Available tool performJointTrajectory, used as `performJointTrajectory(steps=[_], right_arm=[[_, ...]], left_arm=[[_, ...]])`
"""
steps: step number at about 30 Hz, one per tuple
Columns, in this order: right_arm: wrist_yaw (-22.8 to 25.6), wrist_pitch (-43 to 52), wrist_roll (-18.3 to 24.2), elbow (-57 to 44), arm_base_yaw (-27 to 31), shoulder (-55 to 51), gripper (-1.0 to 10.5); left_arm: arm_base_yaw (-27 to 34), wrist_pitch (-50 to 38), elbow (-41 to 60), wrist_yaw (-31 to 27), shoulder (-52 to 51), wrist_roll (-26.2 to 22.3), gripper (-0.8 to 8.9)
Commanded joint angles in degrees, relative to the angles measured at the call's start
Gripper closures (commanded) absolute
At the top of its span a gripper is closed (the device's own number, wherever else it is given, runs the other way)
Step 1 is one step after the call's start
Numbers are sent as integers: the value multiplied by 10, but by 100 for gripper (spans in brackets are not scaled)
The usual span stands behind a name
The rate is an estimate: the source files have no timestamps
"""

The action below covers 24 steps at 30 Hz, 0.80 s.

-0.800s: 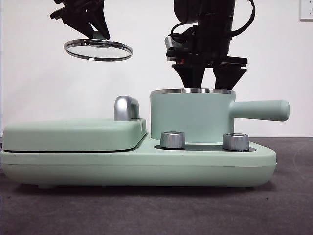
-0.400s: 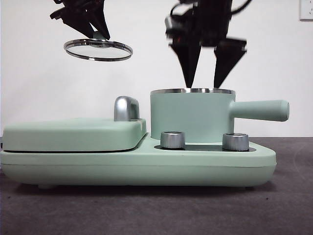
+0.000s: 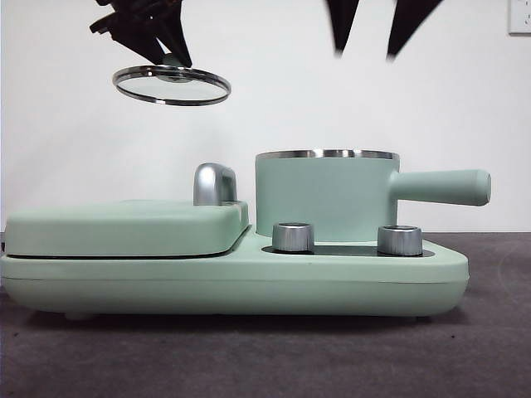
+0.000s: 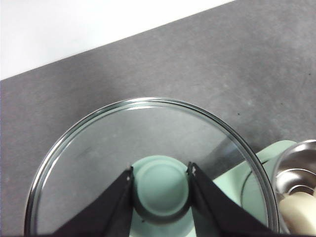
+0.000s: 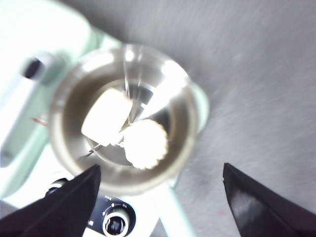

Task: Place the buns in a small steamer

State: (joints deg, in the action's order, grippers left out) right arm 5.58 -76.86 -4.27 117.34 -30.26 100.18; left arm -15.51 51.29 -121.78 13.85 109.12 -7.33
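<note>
Nearest in the front view, a mint-green cooker base is seen on the dark grey table, with two steel dials set on its front right part. On the left part of the base a flat mint-green lidded griddle is seated, with a steel handle at its back right corner.

Behind the dials, the small steamer is stood upright on the base, steel rim uppermost, its straight side handle pointed to the right. It is uncovered.

Both buns are seen inside the steamer in the right wrist view, lying side by side and touching: the smooth bun and the ridged bun. The picture is blurred, so finer detail cannot be told.

The right gripper is seen high above the steamer at the top edge of the front view; its jaws are spread wide with nothing between them.

The glass lid is held in the air, up and to the left of the steamer, over the griddle, slightly tilted. The left gripper is closed around the lid's green knob, one jaw against each side.

A plain white wall is seen behind everything.
</note>
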Motion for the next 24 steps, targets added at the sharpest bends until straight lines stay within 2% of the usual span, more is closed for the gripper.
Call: performJointTrajectory(steps=[1, 7, 12, 19, 24], right_arm=[[4, -43, 5, 13, -4, -42, 549], [5, -43, -1, -23, -26, -163, 464], [5, -40, -27, -97, -63, -286, 462], [5, 46, -87, -289, -108, -495, 462], [6, 113, -105, -457, -111, -670, 462]], left_arm=[[-14, -12, -22, 5, 0, 5, 798], [-49, -11, -22, 5, 0, 5, 798], [-85, -8, -22, 5, 0, 6, 798], [-147, 22, -22, 5, 0, 6, 798], [-198, 23, -22, 5, 0, 7, 798]])
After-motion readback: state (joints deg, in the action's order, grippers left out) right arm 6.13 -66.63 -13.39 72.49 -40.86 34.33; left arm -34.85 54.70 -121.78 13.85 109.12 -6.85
